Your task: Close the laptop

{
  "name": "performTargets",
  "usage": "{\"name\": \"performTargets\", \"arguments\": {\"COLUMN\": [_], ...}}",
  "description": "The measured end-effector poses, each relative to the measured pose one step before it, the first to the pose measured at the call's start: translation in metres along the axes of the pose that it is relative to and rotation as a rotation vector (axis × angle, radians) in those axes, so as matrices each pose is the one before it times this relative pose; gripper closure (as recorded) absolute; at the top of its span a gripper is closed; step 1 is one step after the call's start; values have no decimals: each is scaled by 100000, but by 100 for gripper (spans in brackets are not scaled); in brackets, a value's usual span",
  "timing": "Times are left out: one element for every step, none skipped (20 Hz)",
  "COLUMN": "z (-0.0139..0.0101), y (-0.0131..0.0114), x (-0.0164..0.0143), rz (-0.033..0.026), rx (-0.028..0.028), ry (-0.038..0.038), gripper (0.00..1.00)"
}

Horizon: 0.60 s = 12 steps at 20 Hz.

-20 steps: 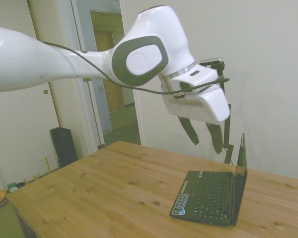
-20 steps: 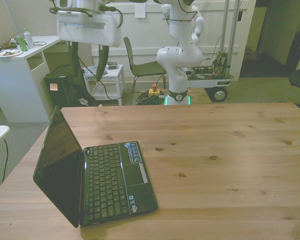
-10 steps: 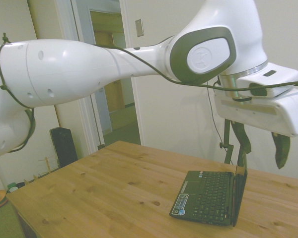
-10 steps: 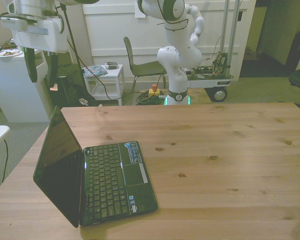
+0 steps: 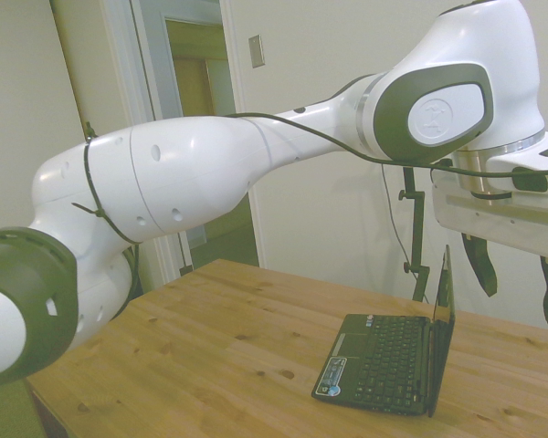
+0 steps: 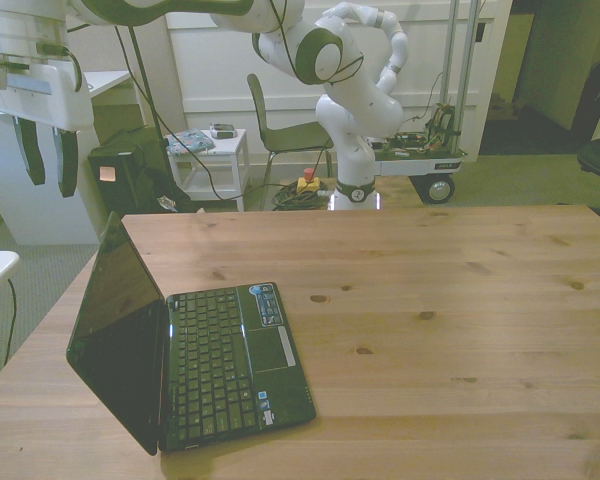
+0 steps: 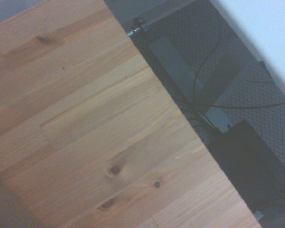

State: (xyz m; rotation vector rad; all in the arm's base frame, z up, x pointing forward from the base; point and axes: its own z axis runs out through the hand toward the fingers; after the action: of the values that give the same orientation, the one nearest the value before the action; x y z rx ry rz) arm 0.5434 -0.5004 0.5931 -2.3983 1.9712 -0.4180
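Since half a second ago the gripper (image 5: 519, 276) has swung farther out past the laptop's (image 5: 393, 358) lid, to the side view's right edge and, in the front view, toward that view's left edge (image 6: 46, 158). The laptop has not shifted.

Both dark fingers (image 6: 27, 150) point down with a clear gap between them, holding nothing. They hang in the air behind the lid's back face, higher than its top edge in the front view and apart from it; nothing touches the lid.

The laptop stands open on the table (image 5: 210, 347), near the corner at the front view's lower left (image 6: 185, 345). Its lid is raised steeply, close to upright, with the dark screen (image 6: 115, 330) facing the keyboard (image 6: 205, 360). A small blue-white sticker (image 6: 266, 302) sits on the palm rest.

From the wrist, only the table's (image 7: 85, 142) bare planks with a few knots show, its edge running diagonally, and beyond it a grey floor (image 7: 270, 114) with cables and a dark box; the laptop is outside that patch.

Farther out, the white arm (image 5: 192, 173) stretches from the side view's left across the whole table.
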Motion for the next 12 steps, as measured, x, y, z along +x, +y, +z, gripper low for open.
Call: {"name": "performTargets", "arguments": {"z": [16, 119, 117, 124, 196, 218, 314, 369, 334, 336, 310, 291], "y": [-415, -414, -315, -213, -154, -166, -84, -49, -14, -79, -127, -219], "x": [-218, -227, -202, -143, -78, -79, -69, -2, 16, -32, -68, -148], "rz": [-73, 239, 135, -33, -148, -155, 102, 97, 87, -39, -43, -175], "rx": [56, 833, 538, 9, -267, -285, -448, -341, -325, -297, -237, -201], "ry": [-440, -775, -795, -537, -275, -288, -643, -354, -350, -357, -319, -340], "gripper": [100, 100, 100, 100, 100, 100, 100, 100, 100, 100, 100, 100]}}
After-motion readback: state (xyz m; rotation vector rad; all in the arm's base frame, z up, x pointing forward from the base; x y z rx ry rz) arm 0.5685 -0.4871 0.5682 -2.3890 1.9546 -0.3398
